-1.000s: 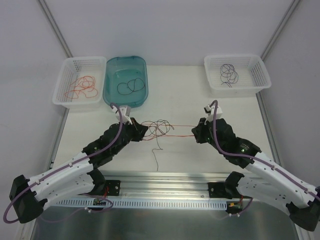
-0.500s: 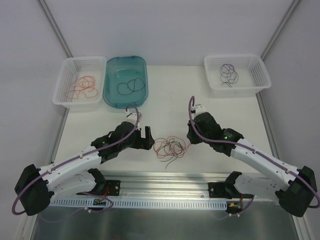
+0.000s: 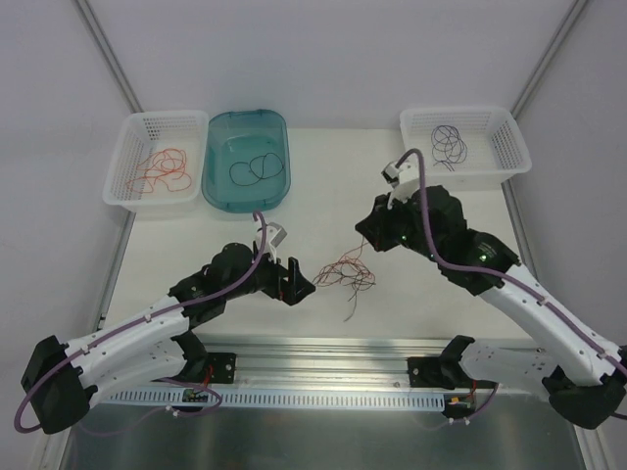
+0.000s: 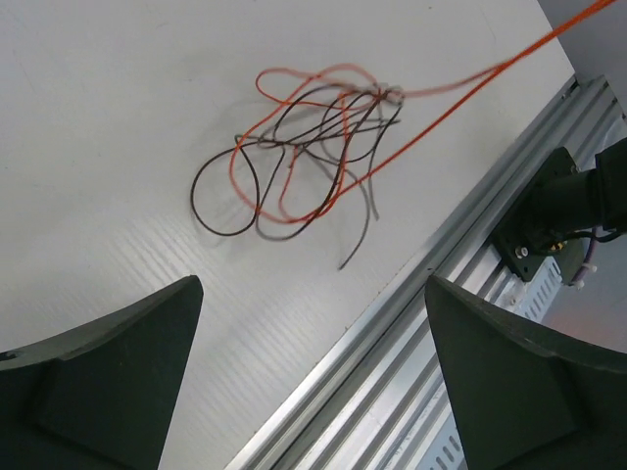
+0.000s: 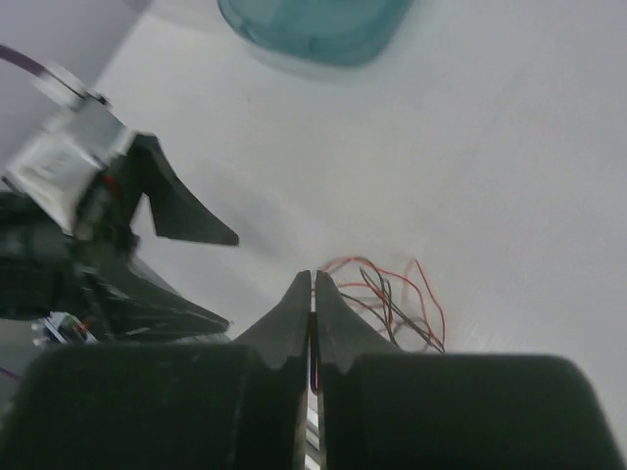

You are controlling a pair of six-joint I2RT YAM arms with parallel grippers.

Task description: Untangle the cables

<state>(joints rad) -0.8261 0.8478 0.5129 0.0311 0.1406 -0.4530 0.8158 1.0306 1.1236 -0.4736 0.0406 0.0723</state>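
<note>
**Cables (image 3: pixel 346 274) bunched on the table (image 3: pixel 323 196) between both arms, one strand pinched**

Seen from above, the knot lies at 3 o'clock of the left gripper (image 3: pixel 302 282), whose fingers stand wide with nothing in them, and at 7 o'clock of the right gripper (image 5: pixel 313 286). The right gripper is pressed closed on an orange-red strand (image 4: pixel 490 86) that rises taut off the heap. These wires look near weightless, limp and springy, so a pull likely drags the whole bundle (nothing anchors it). The left should probably pin a dark loop at the knot's 9 o'clock edge, not its crowded centre.
</note>
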